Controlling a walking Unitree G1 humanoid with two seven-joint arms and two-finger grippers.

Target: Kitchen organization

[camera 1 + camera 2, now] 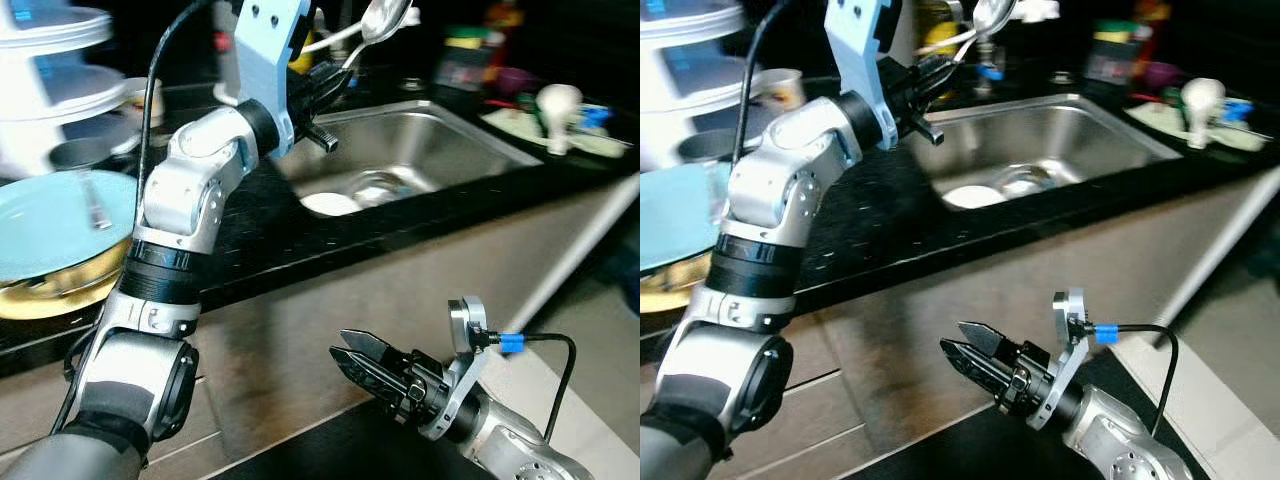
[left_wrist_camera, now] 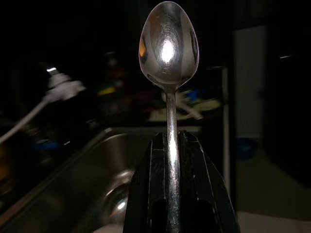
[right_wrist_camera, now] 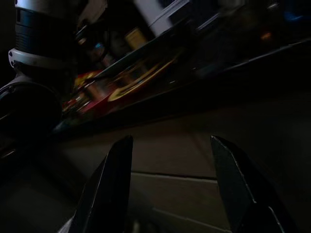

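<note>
Over the sink's near-left corner: left gripper (image 1: 335, 78) raised, fingers pinched on spoon (image 1: 385, 20) handle. Seen down the wrist camera, handle clamped between both pads (image 2: 150, 194), shaft running straight out along the finger axis, bowl (image 2: 168, 46) outermost and upright. From the head, spoon angled up and away toward the back of the counter, bowl above the sink's (image 1: 400, 160) far-left rim near the faucet area. Key relation: spoon long axis in line with gripper, basin below and to the right of the tip, so probably needs a wrist tip-down before any release into the basin or a holder. Right gripper (image 1: 355, 362) low, in front of the cabinet face below the counter edge, fingers spread, holding nothing, well apart from the spoon; left arm clearly the working one. White dish (image 1: 330, 203) on the basin floor near the drain. Teal plate (image 1: 50, 225) with a utensil on the counter's left end, stacked on a yellow one. Destination for spoon not evident.
</note>
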